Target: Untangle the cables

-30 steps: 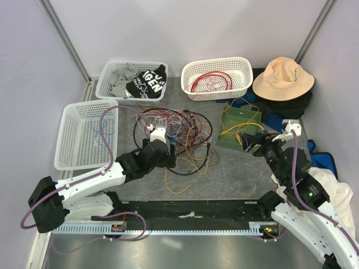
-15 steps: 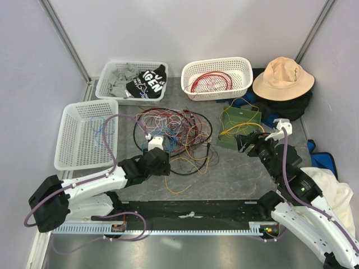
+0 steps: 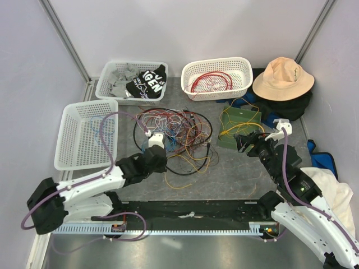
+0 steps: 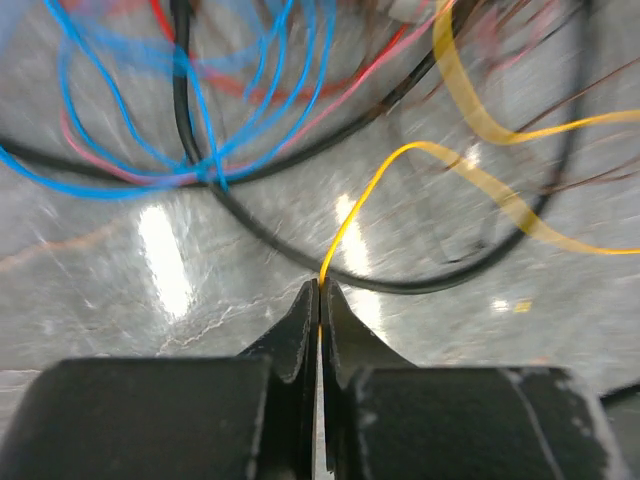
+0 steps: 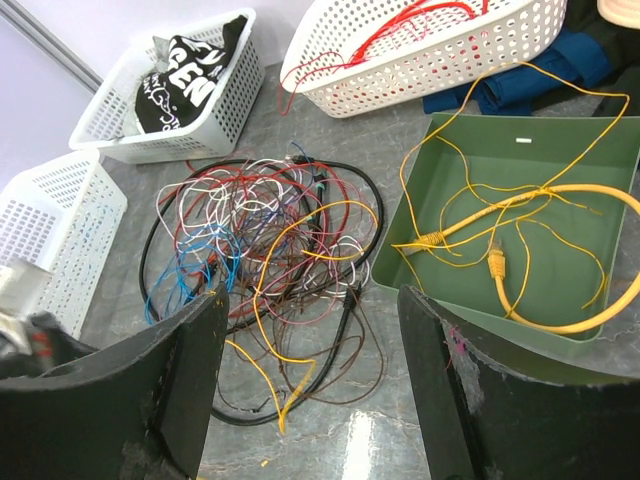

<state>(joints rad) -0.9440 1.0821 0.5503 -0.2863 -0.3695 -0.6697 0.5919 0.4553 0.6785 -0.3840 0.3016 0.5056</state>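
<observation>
Left gripper [image 4: 318,285]: fingers are pinching a thin yellow wire [image 4: 365,200] at the heap's near edge.
Right gripper [image 5: 312,300]: fingers are standing wide, holding nothing.
Cables [image 3: 176,131]: the tangled heap is lying mid-table, between the arms and the baskets.
Green tray [image 5: 570,250]: sitting just right of the heap, holding yellow cables.
White basket [image 3: 241,67]: holding a red coil, at the far side.
Second basket [image 3: 106,78]: holding a black garment [image 3: 147,81], its lettering partly reading "GEN".
Tan hat [image 3: 282,78]: lying far right.

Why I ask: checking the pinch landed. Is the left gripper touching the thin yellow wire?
Touching. The left wrist view shows the left gripper shut, the thin yellow wire clamped between its fingertips and rising out of them.
</observation>
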